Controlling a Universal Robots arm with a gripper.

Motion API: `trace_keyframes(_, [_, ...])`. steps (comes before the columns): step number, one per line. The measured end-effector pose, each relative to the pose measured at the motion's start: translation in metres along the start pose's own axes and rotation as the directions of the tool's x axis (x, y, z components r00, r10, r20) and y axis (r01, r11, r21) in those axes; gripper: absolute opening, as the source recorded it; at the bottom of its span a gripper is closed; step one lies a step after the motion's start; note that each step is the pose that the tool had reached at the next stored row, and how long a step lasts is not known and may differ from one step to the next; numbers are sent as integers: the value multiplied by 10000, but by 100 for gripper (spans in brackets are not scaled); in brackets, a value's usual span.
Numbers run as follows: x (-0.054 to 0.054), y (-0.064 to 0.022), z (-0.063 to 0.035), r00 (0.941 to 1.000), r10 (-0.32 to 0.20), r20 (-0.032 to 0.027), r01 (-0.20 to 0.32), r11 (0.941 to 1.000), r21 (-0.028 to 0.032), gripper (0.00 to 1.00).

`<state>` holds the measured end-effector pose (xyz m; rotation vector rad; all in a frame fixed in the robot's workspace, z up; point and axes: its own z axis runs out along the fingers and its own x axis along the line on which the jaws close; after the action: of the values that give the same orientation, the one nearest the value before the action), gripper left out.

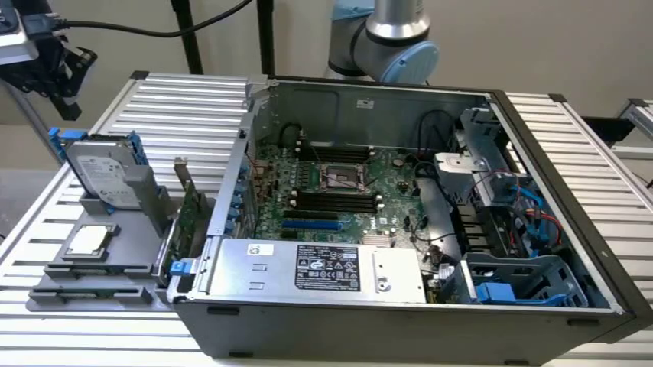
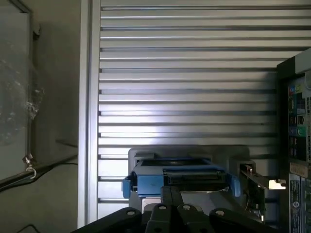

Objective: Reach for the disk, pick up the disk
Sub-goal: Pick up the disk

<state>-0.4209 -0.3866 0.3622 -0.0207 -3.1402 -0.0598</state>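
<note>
1. The end effector (image 1: 69,107) hangs at the exterior view's upper left, out beyond the case's side; its fingers are pressed together and pinch nothing; the wrist view shows the end effector (image 2: 171,194) as the same shut pair.
2. The disk (image 1: 102,172) stands on edge in a grey holder (image 1: 97,206) on the tabletop (image 1: 183,99), just beside the open computer case (image 1: 408,321); from the end effector it lies toward 5 o'clock in the exterior view, near but apart.
3. Its long axis runs roughly 11 to 5 o'clock, leaning back; the label face looks toward 8 o'clock; the blue-framed top edge points up at the fingers.
4. In the wrist view the disk (image 2: 180,177) is seen edge-on, with that edge crosswise to the shut fingers; I judge the reach unfinished.
</note>
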Motion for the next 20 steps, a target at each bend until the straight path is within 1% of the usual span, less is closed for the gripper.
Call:
trace_keyframes(3, [92,15,7,10000,-2,-1,2,10000,5,11])
trace_keyframes(6, [105,17,8,10000,-2,-1,2,10000,8,11])
trace_keyframes(7, [105,18,8,10000,-3,0,3,10000,32,11])
trace_keyframes(8, [105,18,8,10000,-39,-1,39,10000,38,11])
trace_keyframes(11, [106,18,8,9985,-547,-20,547,9985,38,11])
trace_keyframes(15, [105,18,8,9922,-1246,-47,1246,9922,36,11])
trace_keyframes(17, [105,18,8,9876,-1569,-60,1569,9876,32,11])
trace_keyframes(20, [105,18,8,9790,-2038,-76,2038,9790,21,11])
